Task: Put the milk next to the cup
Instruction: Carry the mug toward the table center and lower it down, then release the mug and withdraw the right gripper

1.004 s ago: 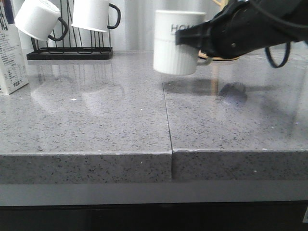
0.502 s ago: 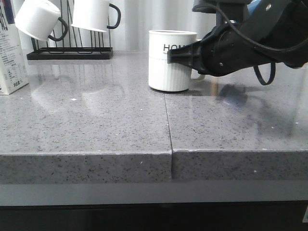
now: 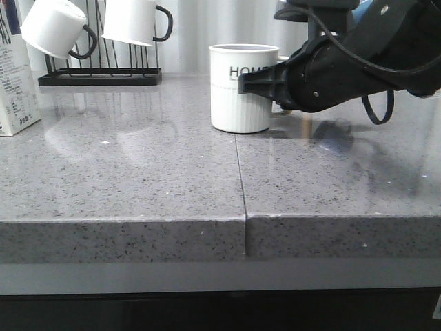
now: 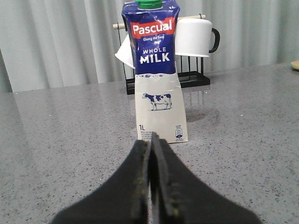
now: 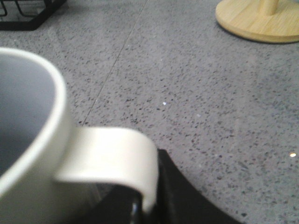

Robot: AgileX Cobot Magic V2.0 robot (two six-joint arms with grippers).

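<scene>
The cup (image 3: 241, 87), a white ribbed mug with black "HOME" lettering, stands on the grey counter at centre. My right gripper (image 3: 275, 83) is shut on the cup's squarish white handle (image 5: 117, 156), fingers either side of it. The milk (image 3: 14, 72) stands at the far left edge of the front view, mostly cut off. In the left wrist view the milk (image 4: 156, 74) stands upright just ahead of my left gripper (image 4: 152, 142), which is shut and empty, a short way from the carton's base.
A black wire rack (image 3: 100, 72) with two white black-handled mugs (image 3: 58, 27) stands at the back left. A round wooden base (image 5: 259, 21) sits behind the cup on the right. A seam (image 3: 240, 172) runs down the counter's middle.
My right gripper has lowered the cup from the air onto the counter and shifted it slightly left. The milk has not moved.
</scene>
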